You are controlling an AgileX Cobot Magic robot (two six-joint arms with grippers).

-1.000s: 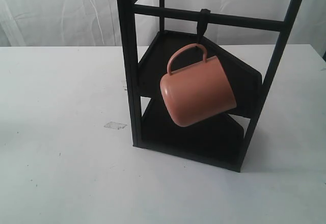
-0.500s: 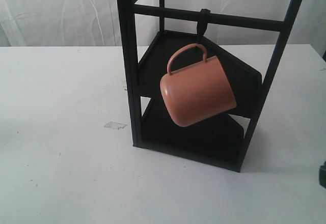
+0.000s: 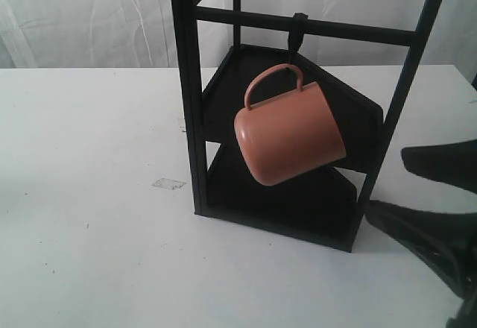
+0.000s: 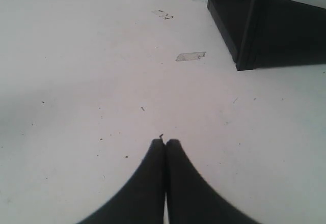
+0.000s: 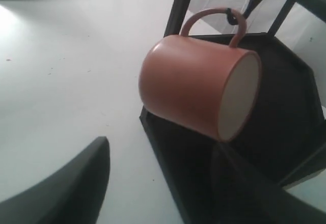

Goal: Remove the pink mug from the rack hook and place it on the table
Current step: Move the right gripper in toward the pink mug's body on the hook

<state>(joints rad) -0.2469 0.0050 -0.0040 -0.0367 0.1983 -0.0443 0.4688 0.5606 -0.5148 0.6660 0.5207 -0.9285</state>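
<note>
Pink mug (image 3: 289,134): matte salmon cylinder, smooth wall, thin loop handle. The right wrist view shows an off-white inside. It hangs by the handle from the rack hook (image 3: 298,31), a small black metal piece fixed to the horizontal bar. The body is tilted, with the mouth turned toward the right side and slightly down. We see it clear of the table (image 3: 89,194) and in front of the rack's dark shelves.

Rack (image 3: 188,104): tall black frame of square metal bars with two flat angular shelves, standing on the tabletop.

Table: flat and white, scuffed, with small dark specks. A small clear tape-like patch (image 3: 168,184) lies left of the rack's foot.

Behind it we note wrinkled white cloth (image 3: 74,15).

Right gripper (image 3: 389,184): two dark tapered fingers spread wide with nothing between them. It sits at the right edge of the exterior view, beside the rack's right post and apart from the mug.

Left gripper (image 4: 165,142): its dark curved fingers are pressed together at the tips, with nothing held. It sits low over bare table, well apart from the rack.
</note>
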